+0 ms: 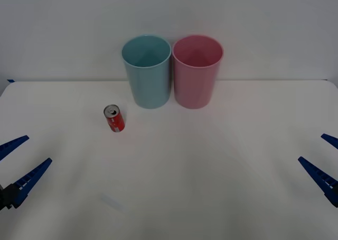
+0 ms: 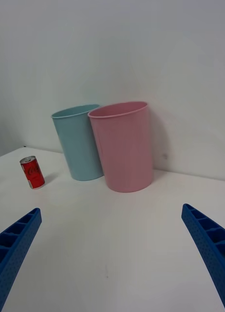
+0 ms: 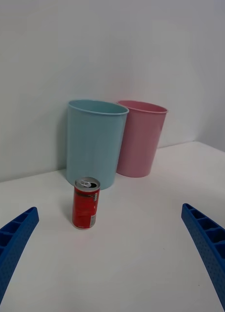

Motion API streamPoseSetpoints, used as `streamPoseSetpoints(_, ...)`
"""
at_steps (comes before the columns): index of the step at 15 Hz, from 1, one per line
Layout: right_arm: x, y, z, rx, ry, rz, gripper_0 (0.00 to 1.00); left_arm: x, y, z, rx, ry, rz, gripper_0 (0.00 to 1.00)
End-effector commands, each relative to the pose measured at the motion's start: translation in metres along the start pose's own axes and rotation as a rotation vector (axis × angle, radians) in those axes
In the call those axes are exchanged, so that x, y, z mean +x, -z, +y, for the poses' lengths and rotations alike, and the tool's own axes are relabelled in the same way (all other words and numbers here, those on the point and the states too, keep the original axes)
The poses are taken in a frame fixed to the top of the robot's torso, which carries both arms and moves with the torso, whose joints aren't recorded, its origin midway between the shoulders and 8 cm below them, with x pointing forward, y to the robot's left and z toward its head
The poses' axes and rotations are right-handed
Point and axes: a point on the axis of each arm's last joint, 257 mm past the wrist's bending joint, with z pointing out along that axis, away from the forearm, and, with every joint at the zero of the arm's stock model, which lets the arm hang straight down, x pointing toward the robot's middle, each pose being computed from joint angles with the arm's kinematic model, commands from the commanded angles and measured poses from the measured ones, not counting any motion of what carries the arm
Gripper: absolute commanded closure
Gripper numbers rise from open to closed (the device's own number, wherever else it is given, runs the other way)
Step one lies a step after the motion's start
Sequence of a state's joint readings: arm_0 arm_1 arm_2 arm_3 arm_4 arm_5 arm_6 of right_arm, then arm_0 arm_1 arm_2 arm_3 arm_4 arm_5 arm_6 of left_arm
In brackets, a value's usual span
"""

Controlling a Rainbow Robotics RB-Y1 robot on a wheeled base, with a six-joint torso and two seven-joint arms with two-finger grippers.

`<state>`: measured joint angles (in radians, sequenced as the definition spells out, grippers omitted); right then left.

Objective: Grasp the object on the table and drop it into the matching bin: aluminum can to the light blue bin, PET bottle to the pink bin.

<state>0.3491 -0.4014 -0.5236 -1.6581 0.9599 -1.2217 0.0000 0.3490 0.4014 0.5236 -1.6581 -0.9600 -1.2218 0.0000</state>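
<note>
Going from left to right in the front view, the left gripper (image 1: 21,160) is hovering well above the near left edge of the table (image 1: 211,176), its two blue ribbed fingers spread wide apart and holding nothing. Farther in, the aluminum can (image 1: 114,118) is standing upright on the table, well apart from that gripper and in front of, slightly left of, the light blue bin (image 1: 147,73). The light blue bin and the pink bin (image 1: 196,73) are standing upright just beside each other at the far side of the table against the white wall, light blue on the left, pink on the right. At the near right edge, the right gripper (image 1: 322,158) is sitting well above the table with its fingers likewise spread wide and empty, far from the can. The left wrist view is showing the can (image 3: 86,204) close up between the open fingers (image 3: 12,239), with its silver top and pull tab plain to see, standing clear of the light blue bin (image 3: 95,144) behind it, the pink bin (image 3: 140,139) partly behind that one. The right wrist view is showing the pink bin (image 2: 123,146) nearest and overlapping the light blue bin (image 2: 78,144), with the can (image 2: 32,172) small and off to the side, its black lettering facing the camera.
</note>
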Motion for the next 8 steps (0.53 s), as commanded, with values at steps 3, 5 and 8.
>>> streamPoseSetpoints(3,0.0000,0.0000,0.0000,0.000,0.000,0.000,0.00,0.0074,0.0049,0.0019,-0.027,0.028,-0.006,0.00)
streamPoseSetpoints(5,0.0000,0.0000,0.0000,0.000,0.000,0.000,0.00,0.0037,0.0064,0.0030,-0.026,0.021,-0.010,0.00)
streamPoseSetpoints(8,0.0000,0.0000,0.0000,0.000,0.000,0.000,0.00,0.0079,0.0085,0.0058,-0.043,0.021,0.000,0.00)
